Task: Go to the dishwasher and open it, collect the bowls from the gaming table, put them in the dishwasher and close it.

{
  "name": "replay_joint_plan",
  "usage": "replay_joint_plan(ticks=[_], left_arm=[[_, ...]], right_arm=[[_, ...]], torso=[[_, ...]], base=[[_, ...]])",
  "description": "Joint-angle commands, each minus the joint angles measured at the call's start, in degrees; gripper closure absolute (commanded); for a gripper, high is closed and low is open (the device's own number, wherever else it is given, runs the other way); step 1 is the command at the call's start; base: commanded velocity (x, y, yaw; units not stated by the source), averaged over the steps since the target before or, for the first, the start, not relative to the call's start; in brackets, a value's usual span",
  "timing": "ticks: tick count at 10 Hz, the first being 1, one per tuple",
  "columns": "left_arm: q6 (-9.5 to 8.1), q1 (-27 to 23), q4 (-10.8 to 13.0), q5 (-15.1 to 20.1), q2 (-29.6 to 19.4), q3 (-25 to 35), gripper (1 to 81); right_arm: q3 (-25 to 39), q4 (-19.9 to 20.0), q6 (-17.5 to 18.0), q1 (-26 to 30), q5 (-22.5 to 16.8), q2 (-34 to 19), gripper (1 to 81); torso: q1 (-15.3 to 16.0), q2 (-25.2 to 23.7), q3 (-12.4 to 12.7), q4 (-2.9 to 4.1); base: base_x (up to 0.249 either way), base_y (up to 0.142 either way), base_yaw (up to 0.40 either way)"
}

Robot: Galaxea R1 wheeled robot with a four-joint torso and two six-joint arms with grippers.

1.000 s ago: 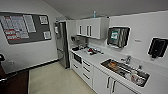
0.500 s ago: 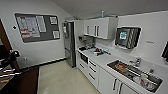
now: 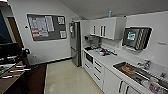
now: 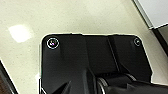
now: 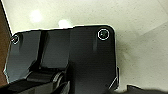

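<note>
Two grippers' openings cannot be told, and no steel-grey dishwasher front can be picked out among the white lower cabinets at lower right, so the pale floor is best crossed slowly, centred.

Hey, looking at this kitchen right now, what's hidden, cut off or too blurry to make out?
- Papers on the notice board, head view: text too blurred to read.
- Sink, head view: cut off by the picture's edge; its contents are blurred.
- Items on the counter by the fridge: too small to identify.
- Dishwasher front: not distinguishable among the white cabinet fronts.
- Both tools: wrist views show the robot's dark plate over the floor, not the fingers.
</note>
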Motion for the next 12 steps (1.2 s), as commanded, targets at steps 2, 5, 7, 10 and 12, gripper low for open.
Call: replay_joint_plan(ticks=[2,5,7,10,12], left_arm=[[-0.02,-3.2,0.3,2.6,-0.7,0.2,1.0],[-0.02,-3.2,0.1,2.6,-0.5,-0.3,1.0],[-0.02,-3.3,0.1,2.6,-0.5,-0.5,1.0],[-0.02,-3.3,0.1,2.6,-0.4,-0.5,1.0],[-0.02,-3.2,0.1,2.6,-0.4,-0.5,1.0]], right_arm=[[-0.3,0.2,-0.1,3.5,-3.3,-0.7,1.0],[-0.3,0.2,-0.1,3.5,-3.2,-0.7,1.0],[-0.3,0.2,-0.1,3.4,-2.5,-0.7,1.0],[-0.3,0.2,-0.1,3.4,-2.5,-0.8,1.0],[-0.3,0.2,-0.1,3.3,-2.5,-0.8,1.0]], torso=[[0.0,0.0,0.0,0.0],[0.0,0.0,0.0,0.0],[0.0,0.0,0.0,0.0],[0.0,0.0,0.0,0.0],[0.0,0.0,0.0,0.0]], base=[[0.0,0.0,0.196],[0.0,0.0,0.196],[0.0,0.0,0.196],[0.0,0.0,0.196],[0.0,0.0,0.196]])
